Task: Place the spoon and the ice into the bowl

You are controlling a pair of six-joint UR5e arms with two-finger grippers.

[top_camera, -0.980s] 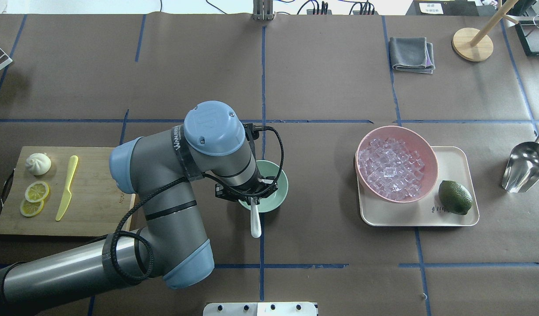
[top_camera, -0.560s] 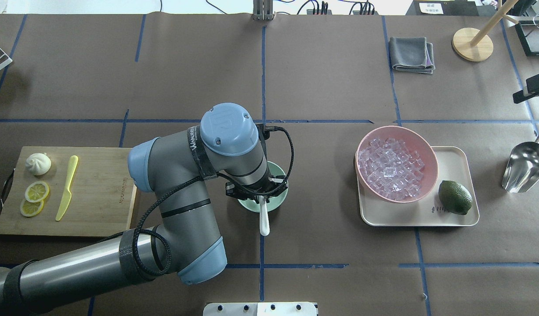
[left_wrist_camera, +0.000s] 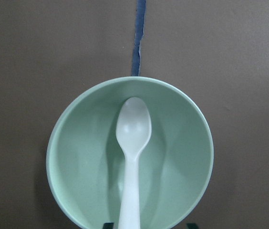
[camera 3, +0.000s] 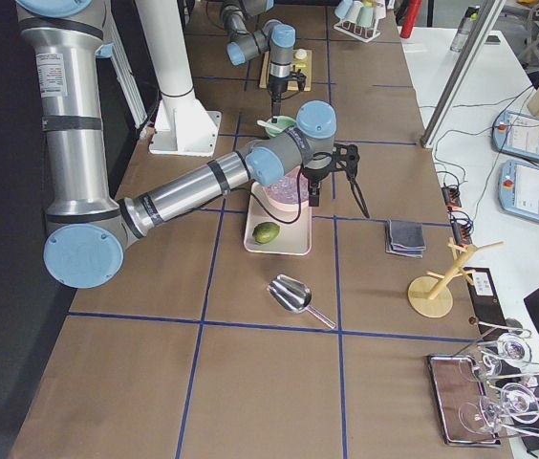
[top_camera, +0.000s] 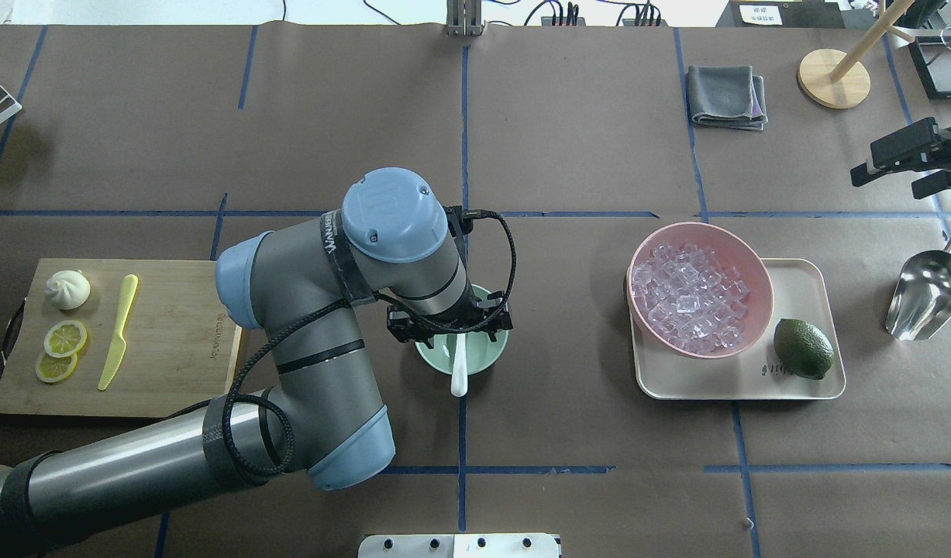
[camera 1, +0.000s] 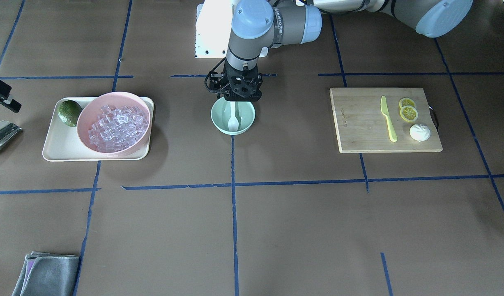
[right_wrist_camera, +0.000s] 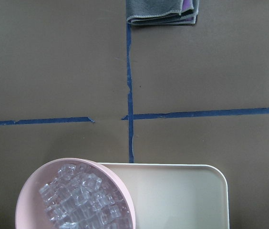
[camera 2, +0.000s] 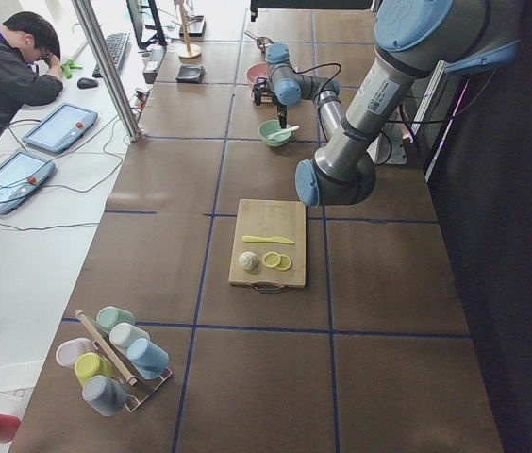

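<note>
The white spoon point(left_wrist_camera: 133, 129) lies in the mint-green bowl point(left_wrist_camera: 77, 157), scoop inside and handle leaning over the near rim point(top_camera: 459, 380). My left gripper point(top_camera: 449, 325) hovers just above the bowl point(camera 1: 219, 119), jaws open on either side of the handle and not touching it. The ice point(top_camera: 688, 298) fills the pink bowl point(top_camera: 754, 260) on the right, and also shows in the right wrist view point(right_wrist_camera: 79, 200). My right gripper point(top_camera: 887, 180) is open and empty, high at the far right, beyond the pink bowl.
The pink bowl stands on a cream tray point(top_camera: 801, 279) with an avocado point(top_camera: 802, 349). A metal scoop point(top_camera: 928, 294) lies to the right of it. A cutting board point(top_camera: 173, 341) holds a yellow-green knife point(top_camera: 118, 333), lemon slices and a bun. A grey cloth point(top_camera: 727, 97) lies at the back.
My left gripper carried the spoon over the mint bowl, and its jaws now stand open around the handle. My right gripper has come further into the overhead view from the right edge.
</note>
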